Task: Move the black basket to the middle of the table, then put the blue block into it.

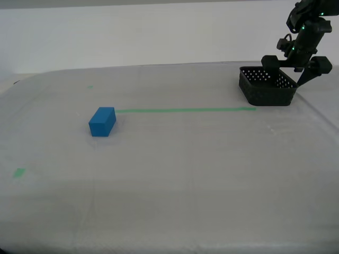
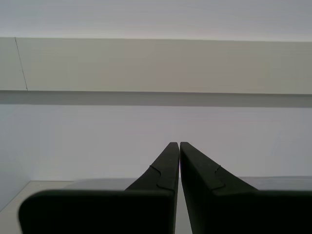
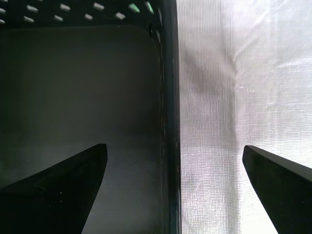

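While my first gripper (image 3: 173,161) straddles the basket (image 1: 267,87) wall with jaws wide apart, one finger inside and one outside, its arm's upper part is cut off in the exterior view. My second gripper (image 2: 179,146), jaws together, faces only a wall. Well away from the basket along the green tape (image 1: 185,110), the block (image 1: 102,121) lies on open bench (image 1: 185,185).
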Controlling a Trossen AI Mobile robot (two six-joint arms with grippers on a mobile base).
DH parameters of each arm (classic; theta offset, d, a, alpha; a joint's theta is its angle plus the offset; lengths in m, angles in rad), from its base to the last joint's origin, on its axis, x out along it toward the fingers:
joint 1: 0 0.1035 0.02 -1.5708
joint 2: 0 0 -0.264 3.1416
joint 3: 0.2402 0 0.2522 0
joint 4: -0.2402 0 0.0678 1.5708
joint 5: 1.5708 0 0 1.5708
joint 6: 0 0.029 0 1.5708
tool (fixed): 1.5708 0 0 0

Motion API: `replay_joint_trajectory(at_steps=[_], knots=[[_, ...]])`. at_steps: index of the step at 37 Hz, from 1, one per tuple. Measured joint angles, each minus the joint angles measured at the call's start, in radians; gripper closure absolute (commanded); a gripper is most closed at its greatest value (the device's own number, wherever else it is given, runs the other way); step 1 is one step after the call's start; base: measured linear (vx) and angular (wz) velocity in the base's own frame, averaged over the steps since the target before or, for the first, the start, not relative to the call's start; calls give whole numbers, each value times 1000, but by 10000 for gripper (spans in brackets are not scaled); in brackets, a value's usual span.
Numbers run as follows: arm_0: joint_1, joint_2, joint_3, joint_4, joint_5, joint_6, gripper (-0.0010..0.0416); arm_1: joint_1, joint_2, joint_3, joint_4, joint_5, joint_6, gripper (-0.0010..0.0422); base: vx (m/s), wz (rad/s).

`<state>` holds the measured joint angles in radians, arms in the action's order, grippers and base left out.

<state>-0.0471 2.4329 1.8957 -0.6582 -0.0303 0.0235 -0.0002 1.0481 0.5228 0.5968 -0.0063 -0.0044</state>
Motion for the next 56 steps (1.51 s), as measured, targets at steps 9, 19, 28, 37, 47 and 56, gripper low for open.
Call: replay_joint_trajectory(at_steps=[9, 19, 28, 37, 47, 56], knots=[[0, 0, -23, 22, 16, 0, 27, 0, 0, 0, 0, 0, 0, 412, 0, 0], [2, 0, -26, 31, 21, 1, 110, 0, 0, 0, 0, 0, 0, 412, 0, 0], [10, 0, -26, 34, 21, 4, 220, 0, 0, 0, 0, 0, 0, 412, 0, 0], [19, 0, -27, 38, 21, 33, 346, 0, 0, 0, 0, 0, 0, 412, 0, 0], [31, 0, -27, 40, 21, 49, 408, 0, 0, 0, 0, 0, 0, 412, 0, 0], [35, 0, -27, 45, 25, 57, 407, 0, 0, 0, 0, 0, 0, 412, 0, 0]])
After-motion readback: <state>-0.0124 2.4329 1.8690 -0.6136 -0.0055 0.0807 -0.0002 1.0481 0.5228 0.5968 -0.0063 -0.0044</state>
